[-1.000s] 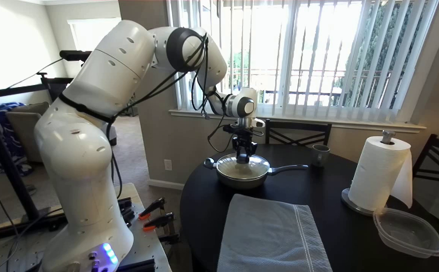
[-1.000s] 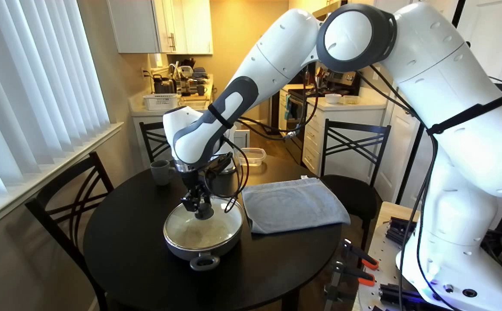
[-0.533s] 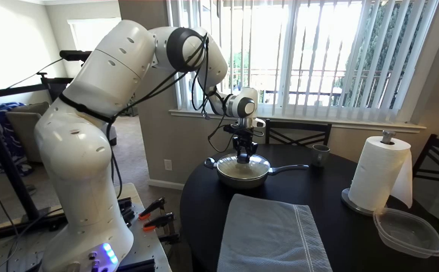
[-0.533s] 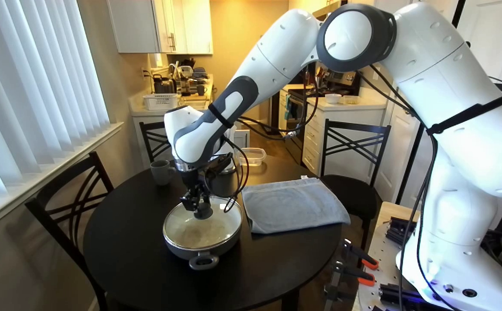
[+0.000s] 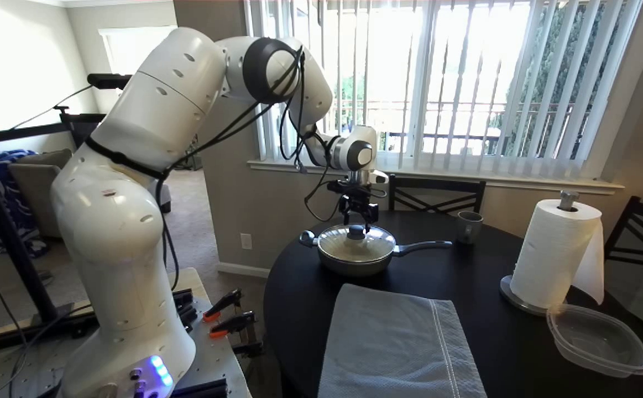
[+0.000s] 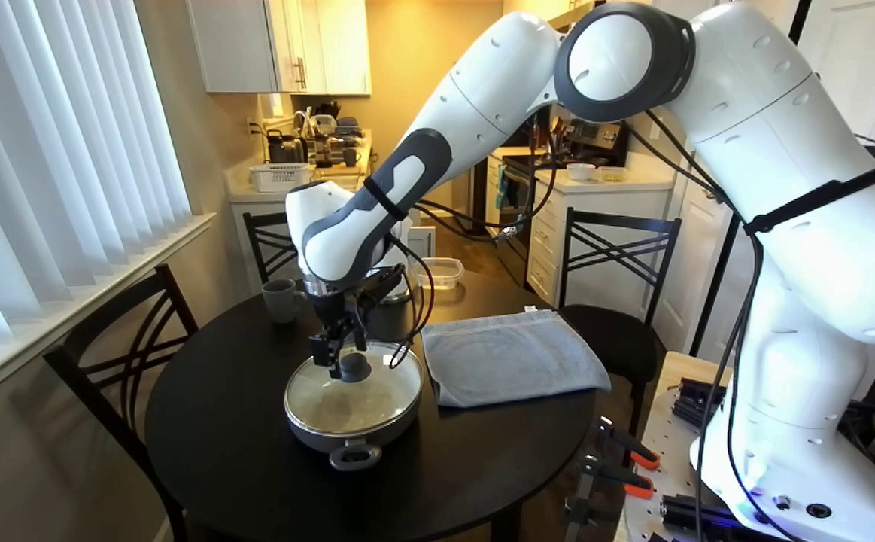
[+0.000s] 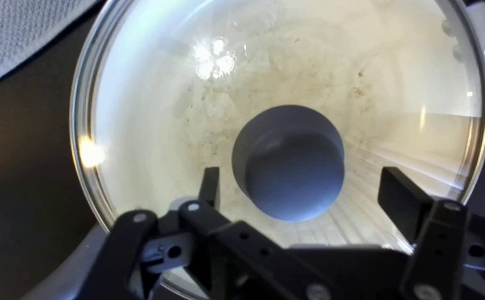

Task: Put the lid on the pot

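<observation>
The clear glass lid (image 7: 163, 104) rests on the pot (image 5: 354, 268), its metal rim along the pot's edge in both exterior views. Through the glass the cream inside of the pot shows. A dark round knob (image 7: 295, 179) stands at the lid's centre. My gripper (image 7: 303, 183) is open around that knob, with a visible gap on each side in the wrist view. In an exterior view the gripper (image 5: 357, 222) points straight down, fingertips at about the knob's height. The pot's long handle (image 5: 423, 246) extends towards the mug; a short loop handle (image 6: 355, 456) is opposite.
A folded grey-blue cloth (image 5: 398, 342) lies on the round dark table (image 6: 211, 421) near the pot. Also on the table are a grey mug (image 5: 469, 226), a paper towel roll (image 5: 554, 254) and a clear plastic container (image 5: 597, 340). Chairs stand around it.
The gripper has opened and let go of the knob, and the arm has risen very slightly. The lid and the pot have stayed in place over the last half second.
</observation>
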Action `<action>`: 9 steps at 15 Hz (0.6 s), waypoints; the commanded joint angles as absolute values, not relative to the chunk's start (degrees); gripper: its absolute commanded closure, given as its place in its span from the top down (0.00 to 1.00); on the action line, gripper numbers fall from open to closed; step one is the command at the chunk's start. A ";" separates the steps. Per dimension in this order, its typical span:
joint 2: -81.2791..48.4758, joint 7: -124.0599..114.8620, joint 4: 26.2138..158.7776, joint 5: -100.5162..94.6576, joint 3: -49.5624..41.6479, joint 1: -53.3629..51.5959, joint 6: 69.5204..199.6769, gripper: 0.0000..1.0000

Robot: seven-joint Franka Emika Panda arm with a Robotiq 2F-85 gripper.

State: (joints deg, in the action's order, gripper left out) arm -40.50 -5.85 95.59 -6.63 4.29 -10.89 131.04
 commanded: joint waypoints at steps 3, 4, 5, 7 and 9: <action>-33.04 -6.12 104.56 -6.61 3.89 -10.96 133.19 1.00; -32.19 -6.41 105.64 -6.83 3.69 -11.03 133.33 1.00; -36.35 -5.77 100.18 -6.50 3.92 -11.10 131.16 1.00; -35.86 -5.79 100.59 -6.52 3.87 -11.08 131.13 1.00; -36.27 -5.78 100.30 -6.51 3.87 -11.10 131.13 1.00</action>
